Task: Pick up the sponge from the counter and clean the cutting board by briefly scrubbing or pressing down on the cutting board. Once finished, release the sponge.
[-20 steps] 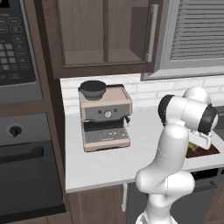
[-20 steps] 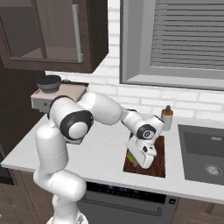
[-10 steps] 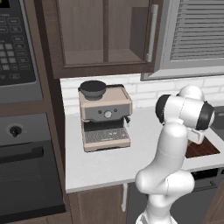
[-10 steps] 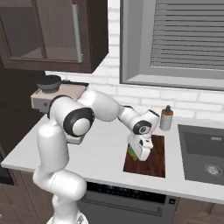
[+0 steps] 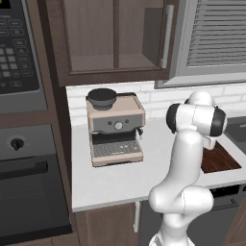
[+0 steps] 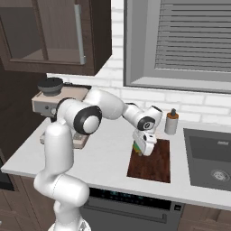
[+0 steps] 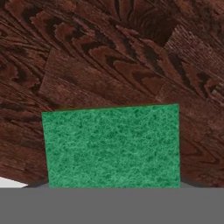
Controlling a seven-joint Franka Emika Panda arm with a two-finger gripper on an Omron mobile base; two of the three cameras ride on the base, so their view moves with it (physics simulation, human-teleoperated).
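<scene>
From my end the gripper [image 6: 143, 151] has its fingers clamped on the sponge [image 7: 111, 146], green face pointing at my wrist camera above the cutting board [image 6: 155, 160]. It's over the board's left part, on the counter [image 6: 106, 158] by the sink [image 6: 210, 158].

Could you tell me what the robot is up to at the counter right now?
The white arm is cleaning the cutting board with the sponge. Its gripper is shut on the sponge and holds it over the board's left end, close above or against the dark wood; the hand view shows the green face with wood grain right behind it. The board lies on the counter between the coffee machine and the sink, with a small bottle behind it. The sponge has not been released yet.
</scene>
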